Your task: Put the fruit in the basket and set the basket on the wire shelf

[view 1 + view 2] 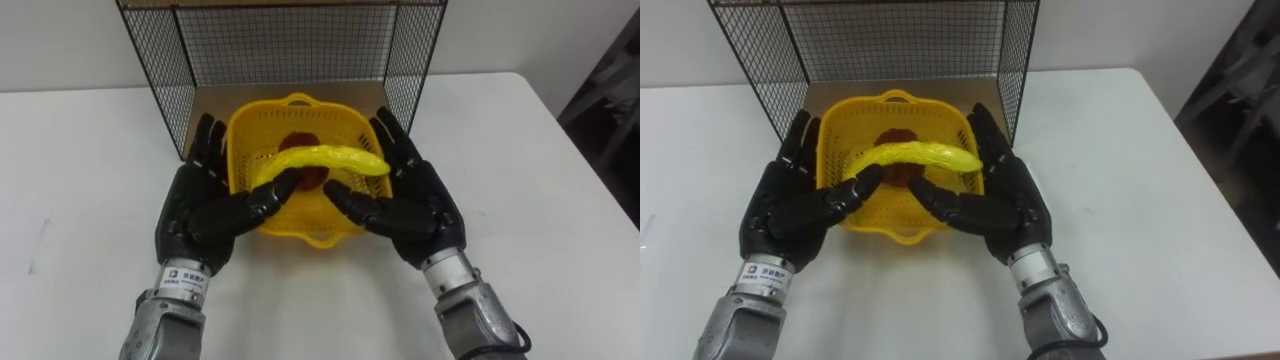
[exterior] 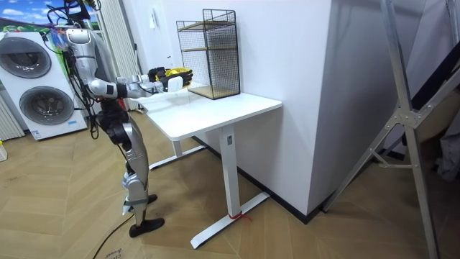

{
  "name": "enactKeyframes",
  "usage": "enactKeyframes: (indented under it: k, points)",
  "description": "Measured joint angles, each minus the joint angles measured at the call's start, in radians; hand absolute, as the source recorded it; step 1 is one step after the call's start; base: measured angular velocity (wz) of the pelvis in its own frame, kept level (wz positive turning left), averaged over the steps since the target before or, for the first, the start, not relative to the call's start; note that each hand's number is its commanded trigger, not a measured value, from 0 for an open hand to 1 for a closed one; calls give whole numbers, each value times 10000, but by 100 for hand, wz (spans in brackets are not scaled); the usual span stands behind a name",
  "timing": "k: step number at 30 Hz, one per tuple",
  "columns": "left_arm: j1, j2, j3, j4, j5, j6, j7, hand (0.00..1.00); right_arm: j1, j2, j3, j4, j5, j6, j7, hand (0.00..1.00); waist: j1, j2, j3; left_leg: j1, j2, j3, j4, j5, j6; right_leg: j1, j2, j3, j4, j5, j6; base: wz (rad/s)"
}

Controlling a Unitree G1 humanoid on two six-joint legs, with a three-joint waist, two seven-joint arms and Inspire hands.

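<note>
Falls bright and even from overhead. Casts soft, pale shadows on the white table point(image 1: 90, 180) under the left hand point(image 1: 200, 220) and right hand point(image 1: 425, 205). Leaves a faint sheen on both.

Head stereo pair close above the table point(image 1: 520, 220); room camera farther off, side-on, same table

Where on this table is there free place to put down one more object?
Bare table lies left of the left hand and right of the right hand, out to the edges. It is crowded at the wire shelf mouth, where both hands flank the basket with the banana.
</note>
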Motion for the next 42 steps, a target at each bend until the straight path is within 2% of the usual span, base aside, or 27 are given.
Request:
enactKeyframes:
  k: [18, 21, 24, 26, 27, 28, 29, 30, 31, 32, 33, 34, 35, 36, 37, 38, 39, 40, 41, 42]
  points:
    - [-73, -152, 0, -107, -23, -198, 0, 0, 4, -9, -21, -335, -1, -161, -3, 0, -44, 25, -18, 54, 35, 21, 43, -10, -11, 45, 35, 41, 12, 1, -4, 0]
    - [-74, -158, -11, -322, -624, -320, -1, 0, 23, 6, 8, -418, 43, -214, -3, 0, -34, 14, -14, -31, 136, 9, 275, -83, -75, 4, 111, 24, 137, -14, -49, 0]
    - [-88, -180, -7, -403, -591, -547, -12, 0, 28, 115, 33, -418, 43, -233, -2, 0, 19, -22, 11, -263, 339, 38, 1114, -471, -183, -255, 241, 11, 805, -351, -191, -10]
    - [-85, -180, -5, -400, -606, -692, -21, 0, 34, 158, 56, -403, 105, -289, 57, 0, 84, -107, 44, -663, 633, 13, 2372, -951, -384, -502, 440, 14, 1587, -893, -365, -5]
    - [-83, -176, -5, -396, -614, -702, -26, 0, 35, 181, 55, -388, 105, -298, 81, 0, 136, -136, 48, -811, 709, 12, 2763, -1019, -417, -557, 483, 15, 1780, -1069, -402, -5]
    - [-83, -176, -7, -383, -644, -702, -27, 0, 64, 190, 47, -377, 100, -300, 114, 0, 165, -176, 45, -1222, 875, -2, 3742, -1039, -450, -674, 589, 47, 2109, -1335, -464, -12]
    - [-81, -185, -10, -383, -736, -718, -31, 0, 104, 152, 45, -362, 100, -314, 139, 0, 217, -120, 67, -1647, 1138, -40, 4823, -989, -398, -693, 710, 101, 2334, -1471, -566, -17]
    - [-78, -184, -11, -383, -813, -726, -32, 0, 148, 157, 47, -353, 101, -312, 140, 0, 258, -85, 70, -1811, 1236, -75, 5298, -918, -408, -690, 789, 142, 2478, -1531, -623, -21]
    - [-73, -182, 2, -380, -917, -736, -31, 0, 223, 168, 108, -343, 167, -284, 140, 0, 292, -67, 74, -2073, 1329, -204, 5984, -698, -423, -689, 859, 180, 2742, -1658, -754, -7]
    - [-74, -175, -3, -380, -1017, -775, -31, 0, 253, 167, 133, -337, 239, -293, 140, 0, 252, -31, 89, -2425, 1329, -392, 6509, -365, -457, -651, 892, 191, 2896, -1698, -925, 0]
    - [-72, -165, -18, -379, -1080, -784, -38, 0, 257, 159, 132, -335, 270, -293, 139, 0, 240, -83, 55, -2601, 1312, -411, 6749, -162, -439, -600, 897, 291, 2948, -1723, -974, 7]
    - [-79, -128, -46, -376, -1121, -788, -59, 0, 251, 141, 132, -320, 330, -303, 140, 0, 206, -201, 25, -2862, 1187, -400, 6664, -174, -389, -628, 885, 537, 2958, -1718, -1037, 17]
    - [-113, -129, -34, -374, -1208, -789, -128, 0, 248, 79, 128, -288, 517, -343, 140, 0, 127, -286, 33, -3232, 966, -410, 6020, -285, -358, -639, 833, 566, 2898, -1669, -1007, 20]
    - [-103, -137, -48, -374, -1213, -787, -156, 0, 250, 47, 128, -242, 583, -332, 139, 0, 145, -261, 30, -3365, 882, -393, 5547, -273, -376, -636, 794, 575, 2859, -1647, -969, 10]
    - [-106, -159, -90, -373, -1184, -786, -226, 0, 250, -5, 129, -159, 700, -267, 139, 0, 205, -176, 32, -3544, 735, -325, 4385, -187, -399, -641, 766, 605, 2788, -1628, -939, -22]
    - [-106, -226, -47, -392, -1170, -813, -278, 0, 250, -19, 162, -148, 711, -177, 139, 0, 331, -72, -7, -3541, 739, -266, 3096, 84, -435, -720, 764, 574, 2808, -1668, -962, -31]
    - [-111, -220, 7, -396, -1155, -818, -292, 0, 248, 2, 205, -132, 713, -154, 138, 0, 373, -88, -19, -3549, 730, -271, 2729, 485, -366, -715, 759, 590, 2832, -1718, -951, -23]
    - [-121, -157, 83, -395, -1152, -836, -292, 0, 272, 30, 312, -114, 711, -132, 138, 0, 308, -148, -157, -3459, 551, -309, 2425, 876, -318, -708, 670, 579, 2818, -1816, -849, 0]
    - [-131, -122, 108, -398, -1158, -845, -292, 0, 265, 16, 334, -125, 706, -129, 139, 0, 241, -280, -197, -3428, 415, -327, 2307, 951, -256, -704, 578, 541, 2783, -1843, -798, 14]
    - [-164, -110, 93, -400, -1165, -842, -293, 0, 241, -97, 320, -197, 706, -135, 141, 0, 139, -404, -196, -3358, 257, -313, 2218, 1145, -131, -650, 482, 523, 2728, -1873, -728, 6]
